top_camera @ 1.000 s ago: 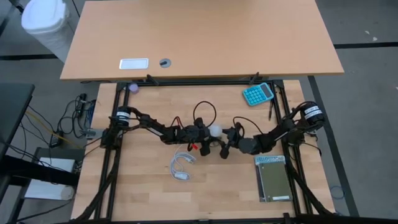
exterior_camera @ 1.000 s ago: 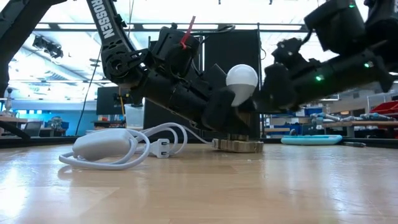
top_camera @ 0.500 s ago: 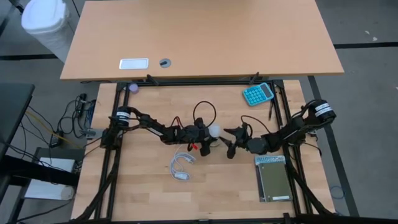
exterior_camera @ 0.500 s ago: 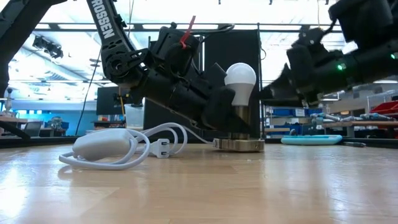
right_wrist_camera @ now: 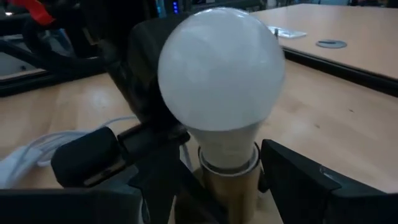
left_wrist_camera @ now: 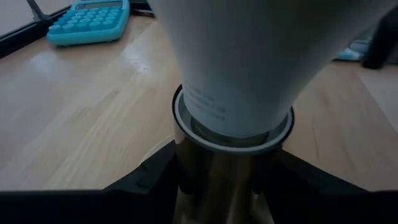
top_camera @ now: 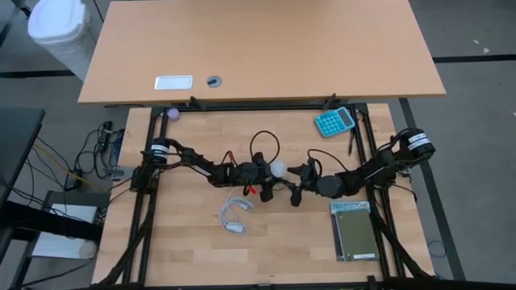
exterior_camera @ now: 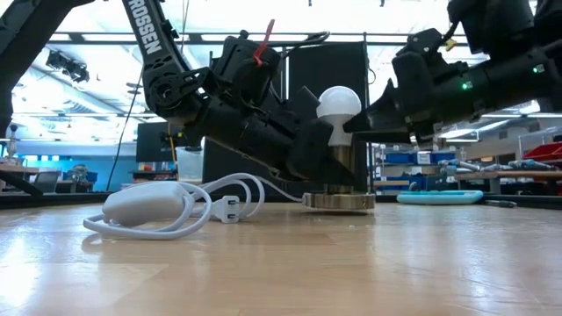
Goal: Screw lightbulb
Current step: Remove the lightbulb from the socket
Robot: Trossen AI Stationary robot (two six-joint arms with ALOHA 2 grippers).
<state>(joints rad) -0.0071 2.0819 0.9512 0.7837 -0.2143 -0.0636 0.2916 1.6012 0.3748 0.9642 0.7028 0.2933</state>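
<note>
Now | left end effector [exterior_camera: 338,167] pinching lightbulb [exterior_camera: 339,107] base (upright) | right end effector [top_camera: 292,193] spread, just beside bulb

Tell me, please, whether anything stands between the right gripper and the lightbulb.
Nothing visible does. The right gripper faces the lightbulb directly, its fingers apart on either side; the left gripper holds the brass socket beneath.

Two dark, jointed robot arms are seen, each built of black segments with white-banded collars near the shoulder. White capital lettering is printed along one upper link in the low view. Black cables are looped over the wrists, and a red tag is fixed above the left claw [exterior_camera: 327,158]. A small green light is lit near the right claw [exterior_camera: 373,118].
</note>
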